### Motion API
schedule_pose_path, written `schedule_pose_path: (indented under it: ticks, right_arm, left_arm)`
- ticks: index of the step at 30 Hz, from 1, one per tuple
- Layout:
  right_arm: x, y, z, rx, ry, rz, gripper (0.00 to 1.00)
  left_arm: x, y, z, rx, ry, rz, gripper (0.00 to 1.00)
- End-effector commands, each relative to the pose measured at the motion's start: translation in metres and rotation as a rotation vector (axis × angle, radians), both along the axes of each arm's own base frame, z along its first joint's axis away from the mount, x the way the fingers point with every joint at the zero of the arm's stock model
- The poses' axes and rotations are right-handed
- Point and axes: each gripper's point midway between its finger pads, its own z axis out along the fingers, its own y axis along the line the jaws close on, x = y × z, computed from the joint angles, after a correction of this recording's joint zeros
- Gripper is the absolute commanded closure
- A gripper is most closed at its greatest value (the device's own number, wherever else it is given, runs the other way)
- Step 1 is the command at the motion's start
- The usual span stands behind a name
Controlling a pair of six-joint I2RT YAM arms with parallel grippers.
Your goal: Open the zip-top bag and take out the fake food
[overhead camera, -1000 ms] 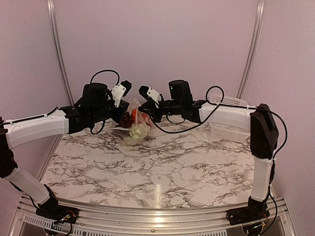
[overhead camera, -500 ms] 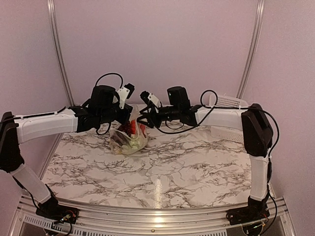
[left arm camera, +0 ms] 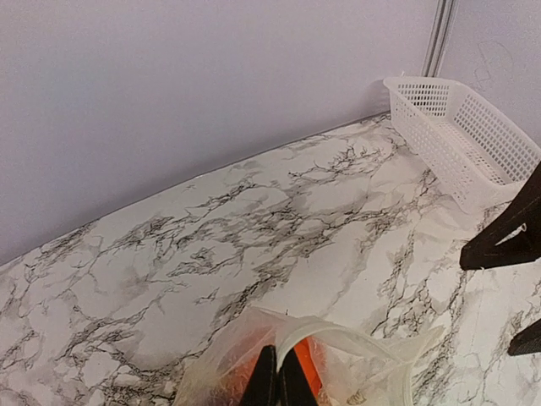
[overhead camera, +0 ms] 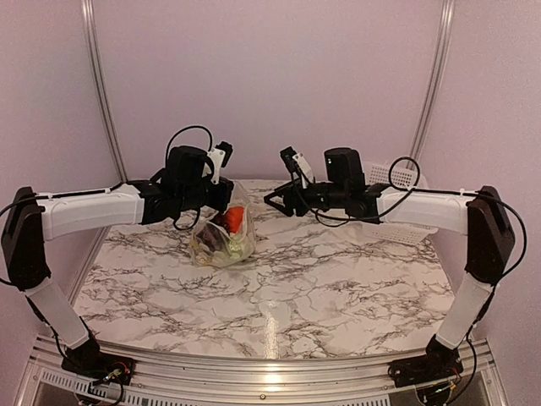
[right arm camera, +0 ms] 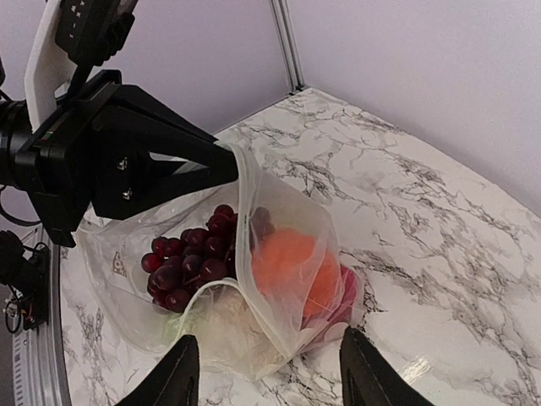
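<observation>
— Top external view, and the left gripper [overhead camera: 225,196] has its fingers pressed tight together on the top edge of the zip-top bag [overhead camera: 221,244]. From where I'm standing, the pouch hangs down from that pinch and its bottom sits on the marble table [overhead camera: 279,296].

— And the right gripper [overhead camera: 272,200]?

— Wide open, nothing in it. It hovers off to the right of the bag, at about the same height as the left one and clear of the plastic, with its fingers pointing back toward it.

— Right wrist view shows that nicely: two black fingertips [right arm camera: 183,368] far apart at the bottom of the frame, the bag just ahead of them with its mouth open.

— What's inside?

— The fake food [right arm camera: 287,254], all of it within the plastic. Dark purple grapes [right arm camera: 188,262] on the left, an orange piece [right arm camera: 296,277] beside them, a red piece [right arm camera: 345,286] tucked behind that, pale lumpy bits [right arm camera: 224,334] at the bottom.

— Left wrist view agrees: fingers shut on the rim, orange showing just beneath them, and the white basket [left arm camera: 465,135] well away in the far corner by the wall.
</observation>
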Motion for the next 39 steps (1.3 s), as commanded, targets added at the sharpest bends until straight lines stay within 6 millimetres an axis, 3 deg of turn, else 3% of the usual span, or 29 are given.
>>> schedule_pose_path:
  ticks: [1, 8, 13, 15, 17, 20, 22, 26, 29, 33, 39]
  right_arm:
    - [-0.017, 0.020, -0.017, 0.019, 0.131, -0.026, 0.48]
    - [-0.025, 0.045, -0.037, 0.050, 0.210, -0.026, 0.54]
    - [-0.011, 0.053, -0.047, 0.033, 0.218, -0.058, 0.56]
    - [-0.006, 0.054, -0.053, 0.015, 0.219, -0.078, 0.62]
    - [-0.001, 0.052, -0.053, 0.005, 0.209, -0.095, 0.78]
    - [0.007, 0.045, -0.044, -0.002, 0.163, -0.127, 0.95]
    - [0.015, 0.039, -0.036, -0.007, 0.137, -0.142, 1.00]
    - [0.034, 0.018, -0.024, -0.010, 0.110, -0.178, 1.00]
    - [0.042, -0.004, -0.029, -0.037, 0.112, -0.208, 1.00]
    - [0.032, -0.027, -0.051, -0.089, 0.146, -0.218, 1.00]
    - [0.002, -0.037, -0.074, -0.131, 0.177, -0.154, 0.99]
  left_arm:
    - [0.008, -0.008, 0.014, -0.104, 0.001, 0.043, 1.00]
    - [0.007, -0.019, 0.010, -0.116, 0.010, 0.041, 1.00]
    - [0.007, -0.018, 0.012, -0.117, 0.004, 0.052, 1.00]
    - [0.008, -0.015, 0.013, -0.117, -0.003, 0.067, 1.00]
    - [0.008, -0.012, 0.014, -0.117, -0.007, 0.084, 1.00]
    - [0.012, -0.001, 0.017, -0.110, -0.027, 0.141, 1.00]
    - [0.015, 0.010, 0.020, -0.108, -0.043, 0.194, 1.00]
    - [0.020, 0.030, 0.023, -0.121, -0.055, 0.292, 1.00]
    - [0.025, 0.043, 0.018, -0.124, -0.046, 0.350, 1.00]
    - [0.025, 0.045, 0.012, -0.117, -0.033, 0.358, 1.00]
    - [0.015, 0.013, 0.003, -0.148, 0.005, 0.197, 1.00]
